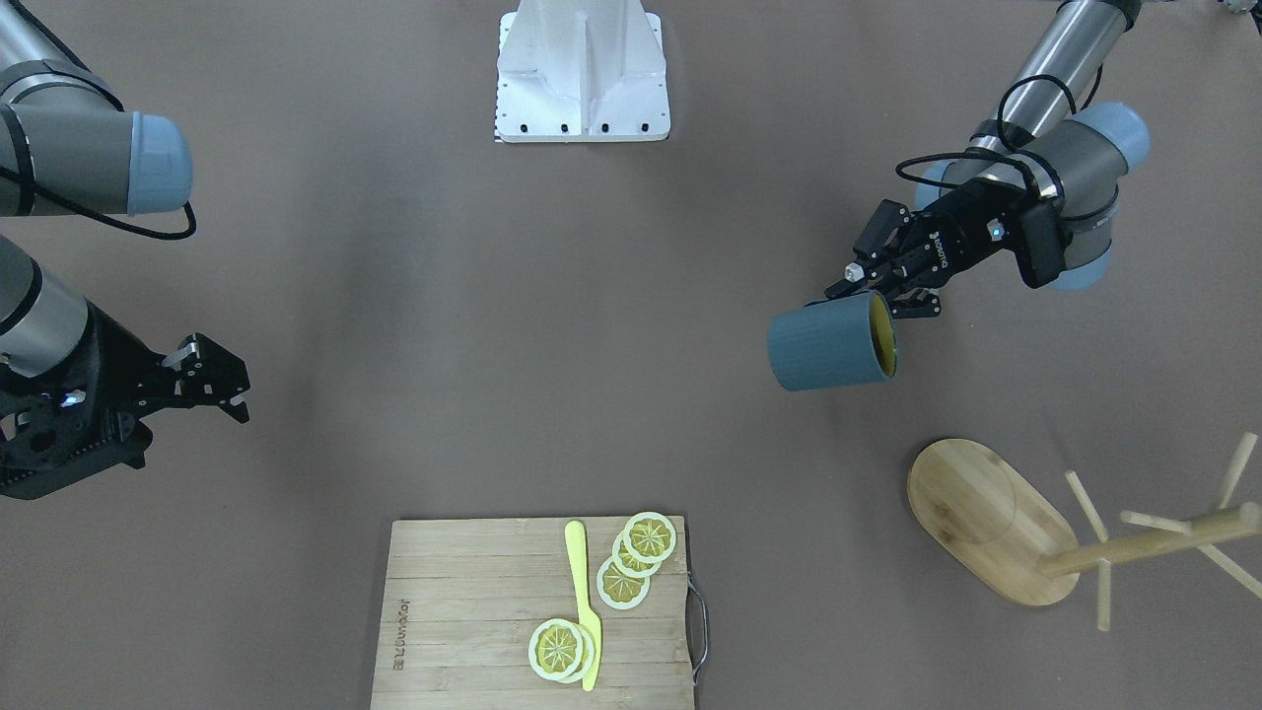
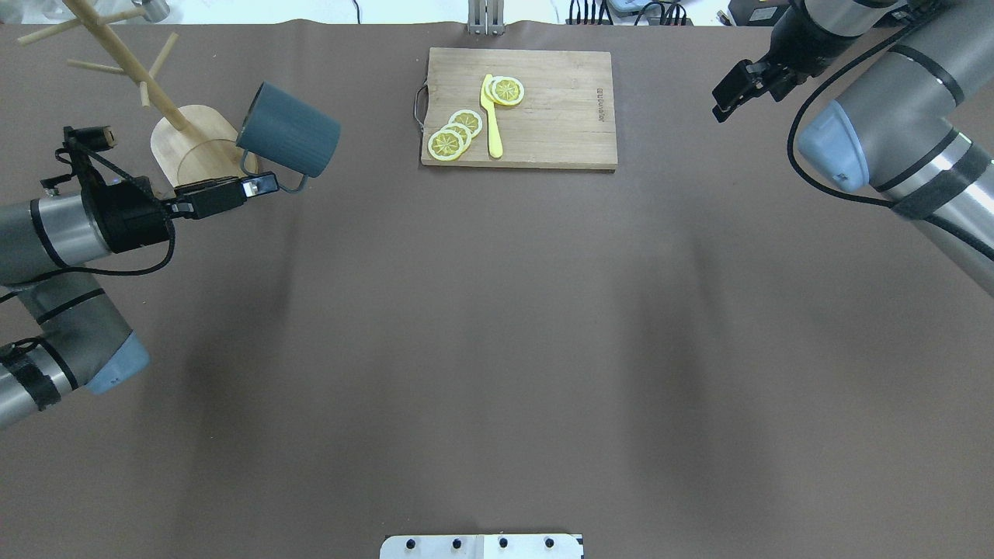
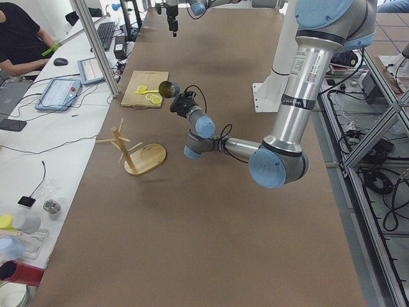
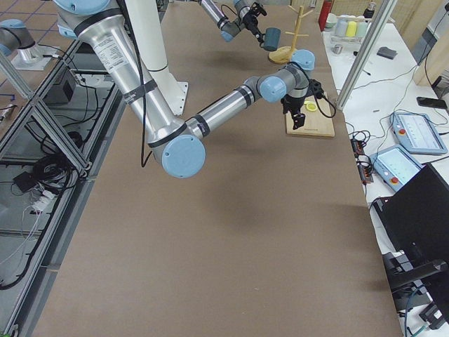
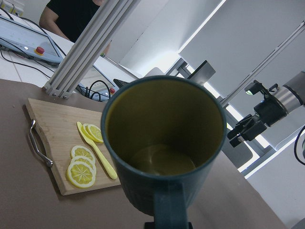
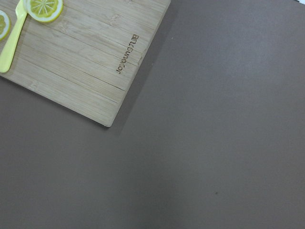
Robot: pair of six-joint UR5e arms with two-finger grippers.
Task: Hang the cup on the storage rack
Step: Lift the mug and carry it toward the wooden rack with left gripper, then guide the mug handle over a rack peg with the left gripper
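The dark teal cup (image 2: pixel 289 130) hangs in the air on its side, its loop handle clamped in my left gripper (image 2: pixel 266 185). In the front-facing view the cup (image 1: pixel 826 346) shows its yellowish inside toward that gripper (image 1: pixel 870 286). It fills the left wrist view (image 5: pixel 164 143), mouth toward the camera, handle at the bottom. The bamboo storage rack (image 2: pixel 190 144) stands just behind and to the left of the cup; its post and pegs (image 1: pixel 1149 550) are bare. My right gripper (image 2: pixel 732 88) hovers open and empty at the far right, also seen in the front-facing view (image 1: pixel 219 380).
A bamboo cutting board (image 2: pixel 559 109) with lemon slices (image 2: pixel 454 133) and a yellow knife (image 2: pixel 491 116) lies at the table's far middle; its corner shows in the right wrist view (image 6: pixel 86 62). The white robot base (image 1: pixel 582 74) is at the near edge.
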